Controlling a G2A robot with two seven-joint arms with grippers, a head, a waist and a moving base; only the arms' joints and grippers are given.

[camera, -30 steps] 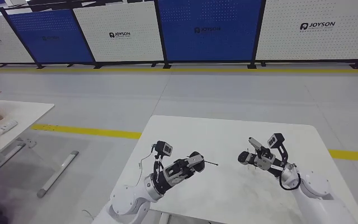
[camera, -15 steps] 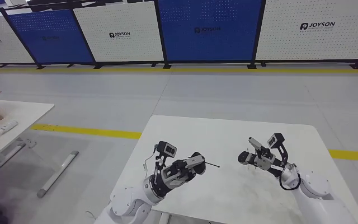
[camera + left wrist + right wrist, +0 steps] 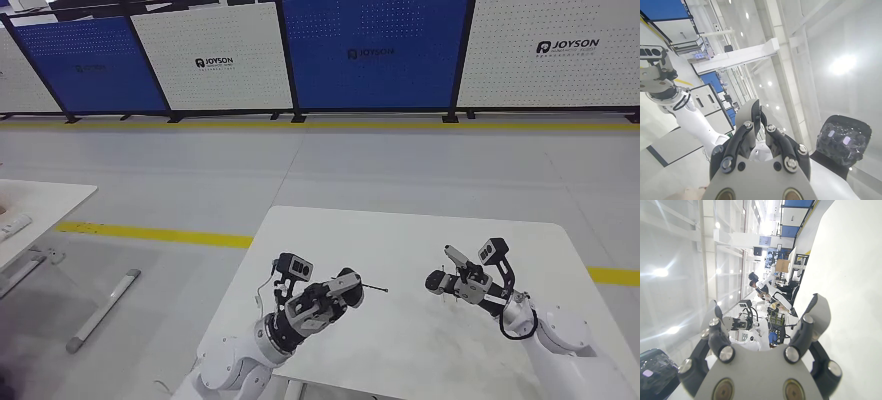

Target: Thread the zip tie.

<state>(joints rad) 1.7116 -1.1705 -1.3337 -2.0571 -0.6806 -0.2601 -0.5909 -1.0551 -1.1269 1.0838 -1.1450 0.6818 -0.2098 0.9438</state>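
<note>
Left gripper (image 3: pixel 758 107) pinches the zip tie (image 3: pixel 375 289), lower centre in the top view. Right gripper (image 3: pixel 766 303) stands spread. Next, it probably must take the free tip.

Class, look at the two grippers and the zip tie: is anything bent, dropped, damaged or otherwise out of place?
Nothing stands out. The left gripper is shut on one end of the zip tie, which sticks out straight toward the open right gripper, apart from it, above the white table. No damage or spill shows.
</note>
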